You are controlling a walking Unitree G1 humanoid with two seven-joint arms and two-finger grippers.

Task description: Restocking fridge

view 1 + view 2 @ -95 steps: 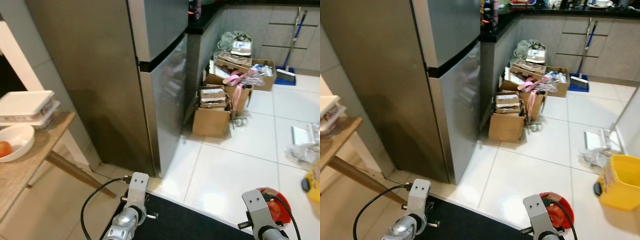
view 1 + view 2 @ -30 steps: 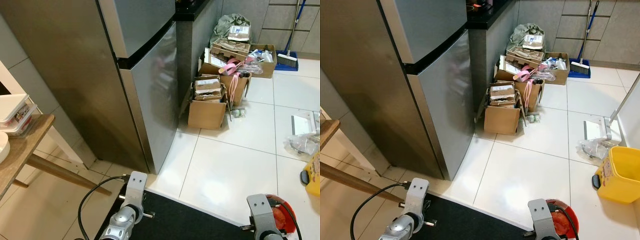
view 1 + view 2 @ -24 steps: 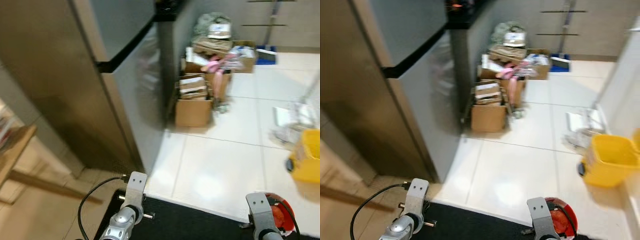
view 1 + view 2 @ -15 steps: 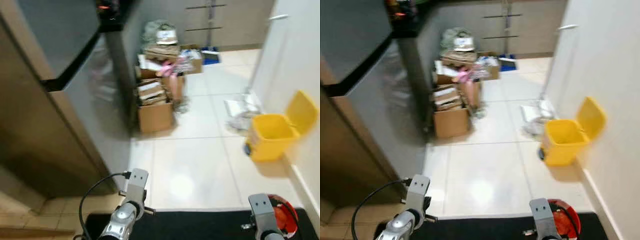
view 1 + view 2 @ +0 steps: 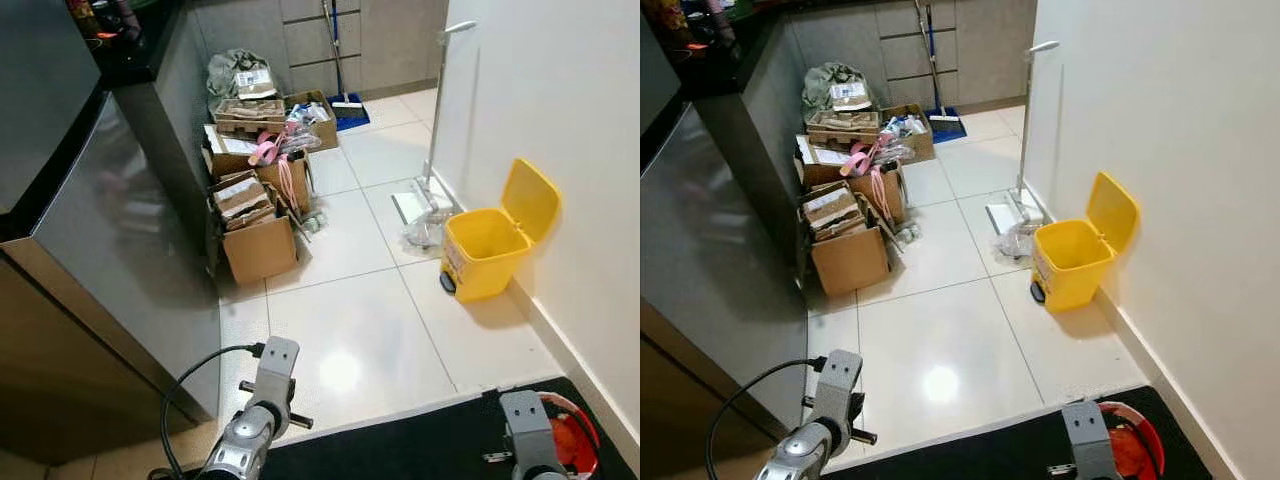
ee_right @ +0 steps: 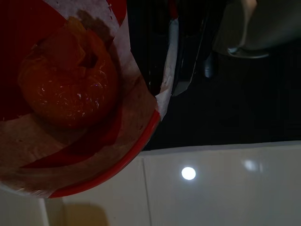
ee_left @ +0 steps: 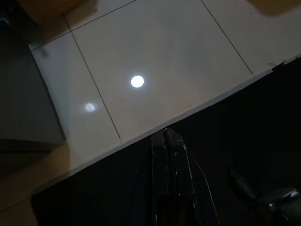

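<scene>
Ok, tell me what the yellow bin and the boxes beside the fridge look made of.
Yellow bin: likely moulded plastic, smooth and slightly glossy, with a flip lid standing open. Boxes: brown corrugated cardboard, matte, with creased flaps. Fridge: brushed metal look, with soft blurry reflections.

Head views bright and sharp (ceiling-light glare on the glossy floor (image 5: 340,372)); both wrist views dim, murky.
</scene>
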